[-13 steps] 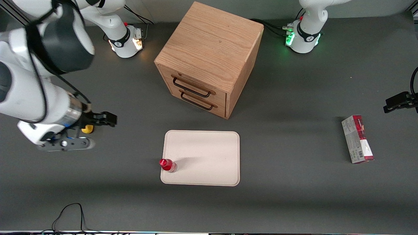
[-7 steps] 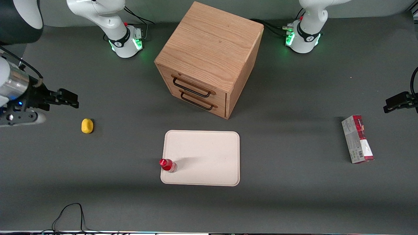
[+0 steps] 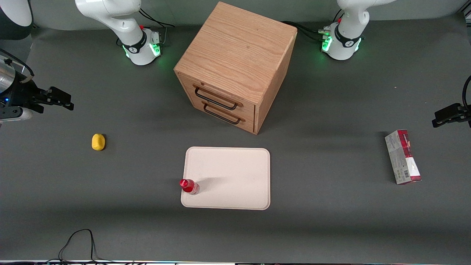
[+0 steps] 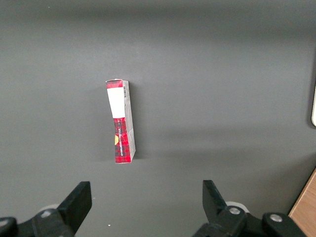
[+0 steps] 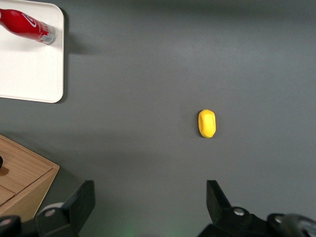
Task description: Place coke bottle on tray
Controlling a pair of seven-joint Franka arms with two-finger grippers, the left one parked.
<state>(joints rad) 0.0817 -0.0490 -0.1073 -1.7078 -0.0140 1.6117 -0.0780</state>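
The coke bottle [image 3: 189, 186], with red cap and red label, stands upright on the cream-white tray [image 3: 235, 176], at the tray's corner nearest the front camera toward the working arm's end. It also shows in the right wrist view [image 5: 25, 25] on the tray [image 5: 29, 74]. My gripper [image 3: 59, 98] is open and empty, raised high at the working arm's end of the table, far from the bottle and tray. In the right wrist view the gripper [image 5: 150, 200] hangs wide open over bare table.
A wooden drawer cabinet [image 3: 235, 66] stands farther from the front camera than the tray. A small yellow object [image 3: 98, 142] lies on the table near my gripper, also in the right wrist view [image 5: 207, 123]. A red-and-grey carton [image 3: 403, 156] lies toward the parked arm's end.
My gripper has drawn away from the tray toward the working arm's end of the table, uncovering the yellow object. The bottle stays standing on the tray.
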